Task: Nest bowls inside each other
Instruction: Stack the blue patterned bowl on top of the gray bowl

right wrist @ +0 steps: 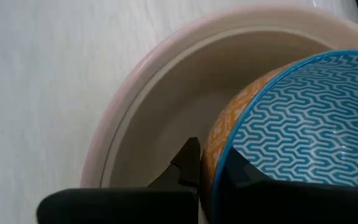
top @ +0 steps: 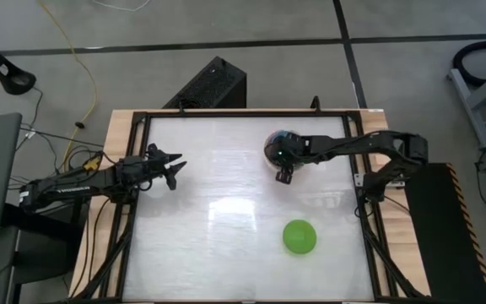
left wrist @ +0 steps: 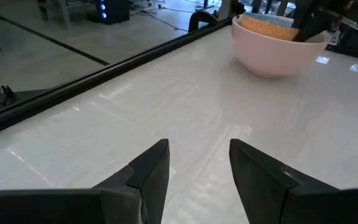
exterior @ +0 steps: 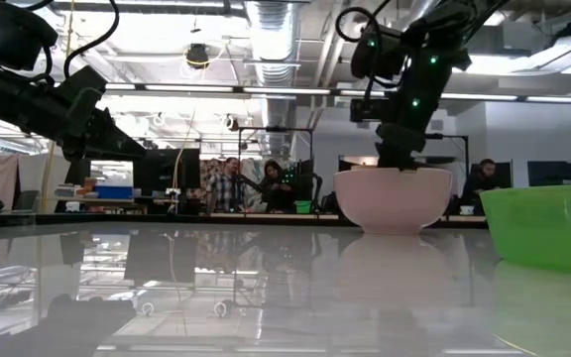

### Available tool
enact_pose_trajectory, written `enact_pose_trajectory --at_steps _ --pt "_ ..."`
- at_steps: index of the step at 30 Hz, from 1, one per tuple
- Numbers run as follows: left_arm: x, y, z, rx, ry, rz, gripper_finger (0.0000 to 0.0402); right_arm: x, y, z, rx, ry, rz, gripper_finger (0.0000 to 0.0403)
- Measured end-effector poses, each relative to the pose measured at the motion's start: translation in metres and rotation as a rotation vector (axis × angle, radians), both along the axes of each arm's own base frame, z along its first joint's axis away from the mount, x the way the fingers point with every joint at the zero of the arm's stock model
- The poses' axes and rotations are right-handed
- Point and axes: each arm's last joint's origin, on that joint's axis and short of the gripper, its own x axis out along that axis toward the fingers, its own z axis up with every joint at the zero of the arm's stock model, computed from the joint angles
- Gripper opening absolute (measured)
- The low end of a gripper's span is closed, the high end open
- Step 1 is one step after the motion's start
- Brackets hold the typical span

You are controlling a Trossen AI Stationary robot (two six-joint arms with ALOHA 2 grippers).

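A pale pink bowl [exterior: 395, 203] stands on its base on the white table, toward the far right. Inside it sits a smaller bowl [right wrist: 303, 118], blue-patterned within and orange outside, with its rim [left wrist: 267, 23] showing above the pink rim. My right gripper [right wrist: 213, 160] reaches down into the pink bowl from above and is shut on the blue bowl. A bright green bowl [top: 299, 236] rests on the table nearer the front edge. My left gripper [left wrist: 197, 168] waits open and low at the table's left side [top: 171, 171]. My right gripper pinches the blue bowl's rim [right wrist: 219, 155], with one finger [right wrist: 188, 163] on the orange outer wall and the other inside the bowl. The fingers slant down from above, from the table's right. The bowl is tilted inside the pink bowl; whether it touches the pink bowl I cannot tell.
A black frame [top: 226, 112] borders the table. Bare white table lies between the two arms and in front of my left gripper. People and desks show in the room beyond the far edge [exterior: 231, 183].
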Motion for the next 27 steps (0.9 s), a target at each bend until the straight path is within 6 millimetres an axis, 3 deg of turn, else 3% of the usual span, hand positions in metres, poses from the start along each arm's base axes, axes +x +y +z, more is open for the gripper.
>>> enact_pose_trajectory --at_steps 14,21,27 --pt "0.000 0.000 0.000 0.000 0.000 -0.001 0.0158 0.003 -0.002 -0.011 0.043 0.036 -0.007 0.0027" --pt "0.000 0.000 0.000 -0.001 0.000 -0.001 0.0158 0.002 -0.002 -0.011 0.052 0.038 -0.030 0.0074" --pt "0.000 0.000 0.000 -0.001 0.000 -0.001 0.0158 0.000 -0.002 -0.012 0.066 0.061 -0.053 0.0085"
